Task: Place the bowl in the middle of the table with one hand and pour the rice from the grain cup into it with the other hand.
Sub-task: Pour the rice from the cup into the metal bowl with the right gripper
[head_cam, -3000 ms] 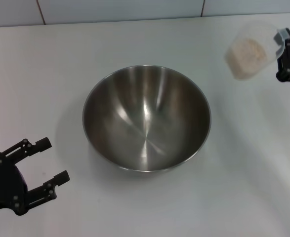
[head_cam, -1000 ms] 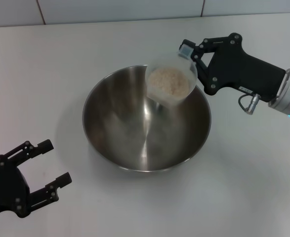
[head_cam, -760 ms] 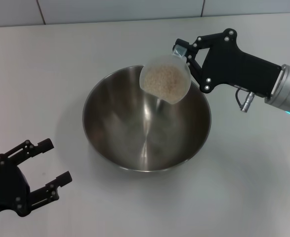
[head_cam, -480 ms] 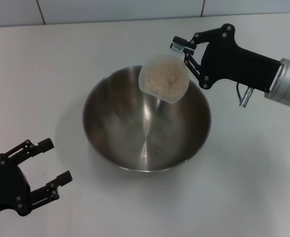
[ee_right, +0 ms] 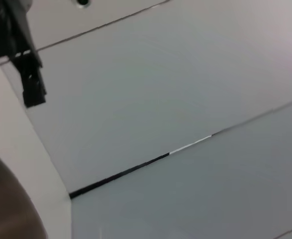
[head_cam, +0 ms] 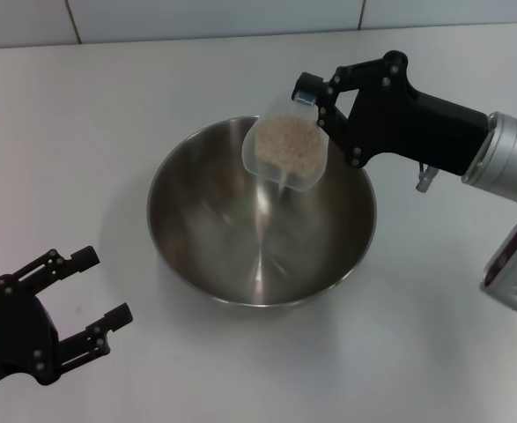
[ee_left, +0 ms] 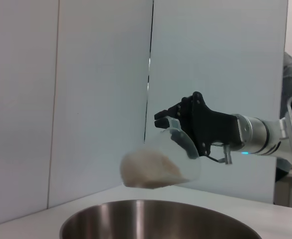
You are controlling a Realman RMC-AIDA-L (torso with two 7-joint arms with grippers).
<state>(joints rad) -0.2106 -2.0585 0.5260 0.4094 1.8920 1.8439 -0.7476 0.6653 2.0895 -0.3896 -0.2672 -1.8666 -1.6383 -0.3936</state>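
The steel bowl point(head_cam: 207, 220) stands in the middle of the white table, and no rice shows inside it. My right gripper point(head_cam: 320, 104) is shut on the rim of the clear grain cup point(head_cam: 286, 167) and holds it tilted above the bowl's far right edge. The rice point(head_cam: 284, 145) sits as a pale mass inside the cup. My left gripper point(head_cam: 104, 284) is open and empty at the table's near left, apart from the bowl. The left wrist view shows the bowl's rim point(ee_left: 155, 205), the tilted cup point(ee_left: 185, 154) with rice point(ee_left: 148, 169) and the right gripper point(ee_left: 173, 122) above it.
A tiled wall point(head_cam: 214, 18) runs along the table's far edge. The right arm's silver wrist point(head_cam: 505, 163) reaches in from the right. The right wrist view shows mostly wall tiles, with a dark gripper part point(ee_right: 21, 55) at one corner.
My right gripper brought the cup from the far right to over the bowl, then shifted it slightly left and tilted it more. The left gripper has stayed in place.
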